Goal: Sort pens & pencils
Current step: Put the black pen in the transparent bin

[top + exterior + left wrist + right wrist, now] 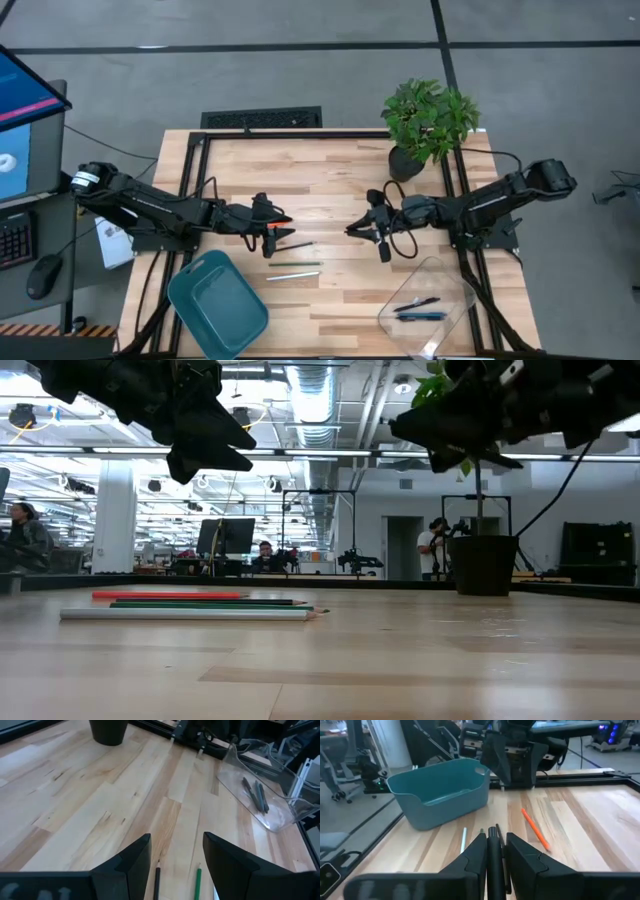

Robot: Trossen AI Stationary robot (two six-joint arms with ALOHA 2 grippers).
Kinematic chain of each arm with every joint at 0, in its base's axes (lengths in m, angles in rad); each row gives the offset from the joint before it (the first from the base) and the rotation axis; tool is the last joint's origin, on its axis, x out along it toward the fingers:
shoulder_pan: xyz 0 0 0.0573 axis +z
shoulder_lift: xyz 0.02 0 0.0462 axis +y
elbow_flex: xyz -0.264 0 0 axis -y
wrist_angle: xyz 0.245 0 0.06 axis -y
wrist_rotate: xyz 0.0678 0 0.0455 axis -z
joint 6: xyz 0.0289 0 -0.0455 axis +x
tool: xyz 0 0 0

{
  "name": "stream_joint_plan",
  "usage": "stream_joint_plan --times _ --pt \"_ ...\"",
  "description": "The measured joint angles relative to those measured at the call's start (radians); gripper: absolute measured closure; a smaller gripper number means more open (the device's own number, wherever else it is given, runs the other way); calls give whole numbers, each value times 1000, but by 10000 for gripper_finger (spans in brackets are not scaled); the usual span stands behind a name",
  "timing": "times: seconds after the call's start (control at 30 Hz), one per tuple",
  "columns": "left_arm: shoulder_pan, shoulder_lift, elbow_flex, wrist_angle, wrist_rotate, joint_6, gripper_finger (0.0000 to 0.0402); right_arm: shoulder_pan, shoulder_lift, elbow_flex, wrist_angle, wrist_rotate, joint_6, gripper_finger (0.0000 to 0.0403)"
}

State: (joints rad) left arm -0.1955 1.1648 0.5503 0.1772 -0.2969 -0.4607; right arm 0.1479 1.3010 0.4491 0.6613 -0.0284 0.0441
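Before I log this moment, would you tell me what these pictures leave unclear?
- How many pens lie in the clear tray: too small in the high view, overlapping in the left wrist view.
- The pencils: the low view stacks them edge-on, hiding their spacing.
- The black pen in the right gripper: its length is cut off by the right wrist picture's edge.

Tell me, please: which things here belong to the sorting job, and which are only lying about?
Job:
pencils
pens
clear tray
teal bin
right gripper, holding a pen
left gripper

Lying about:
plant
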Motion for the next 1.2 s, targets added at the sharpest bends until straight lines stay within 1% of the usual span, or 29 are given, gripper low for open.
stream_joint_plan --times 0.27,0.5,0.6,0.67,0.8,1.2 --pt "0 0 0 -7 1 -4 230 12 -24 28 -28 0 0 317" --pt "-16 0 0 -3 1 9 230 76 -23 28 -30 -1 0 317" --pt "-31 0 0 15 -1 33 230 118 -23 28 -41 -55 -16 317" --pt "-42 0 0 35 -5 44 230 150 -23 28 -40 -81 -12 317" --pt "-64 0 0 75 -4 46 230 228 -23 28 -41 -87 -2 317" --pt "-112 0 0 135 -5 46 230 521 -22 28 -87 -104 19 317"
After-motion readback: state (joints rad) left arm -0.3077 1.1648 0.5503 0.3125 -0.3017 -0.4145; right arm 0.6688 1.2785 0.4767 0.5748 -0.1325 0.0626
